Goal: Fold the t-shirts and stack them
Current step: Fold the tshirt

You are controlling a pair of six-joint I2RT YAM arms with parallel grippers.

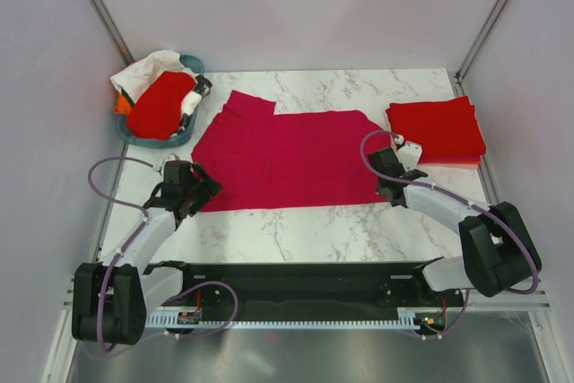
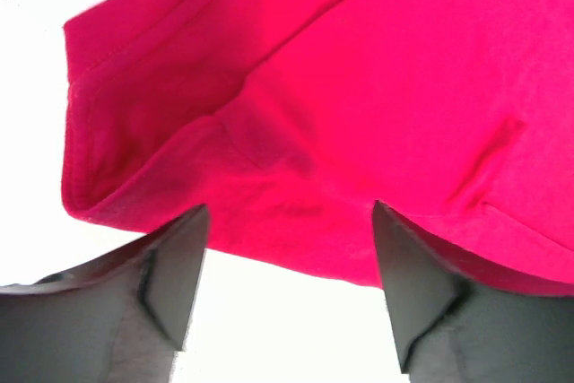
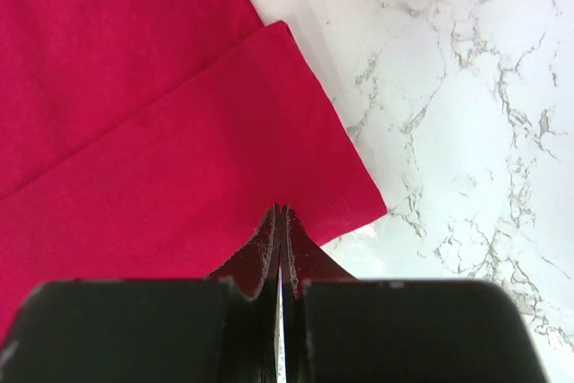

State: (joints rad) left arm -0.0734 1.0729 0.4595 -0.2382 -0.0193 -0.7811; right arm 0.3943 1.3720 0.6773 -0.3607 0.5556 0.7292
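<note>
A deep crimson-pink t-shirt (image 1: pixel 287 159) lies spread flat across the middle of the marble table. My left gripper (image 1: pixel 208 187) stands open at its near-left corner; in the left wrist view the hem (image 2: pixel 359 87) lies between the open fingers (image 2: pixel 287 208), not yet gripped. My right gripper (image 1: pixel 381 177) is at the shirt's right edge, shut. In the right wrist view its closed tips (image 3: pixel 280 208) sit over a folded corner of the shirt (image 3: pixel 134 132). A stack of folded red t-shirts (image 1: pixel 437 127) lies at the back right.
A teal basket (image 1: pixel 148 141) at the back left holds another red t-shirt (image 1: pixel 161 103) and a white cloth (image 1: pixel 148 69). Grey walls with metal posts close in the table on three sides. Both arm bases sit on the black rail at the near edge.
</note>
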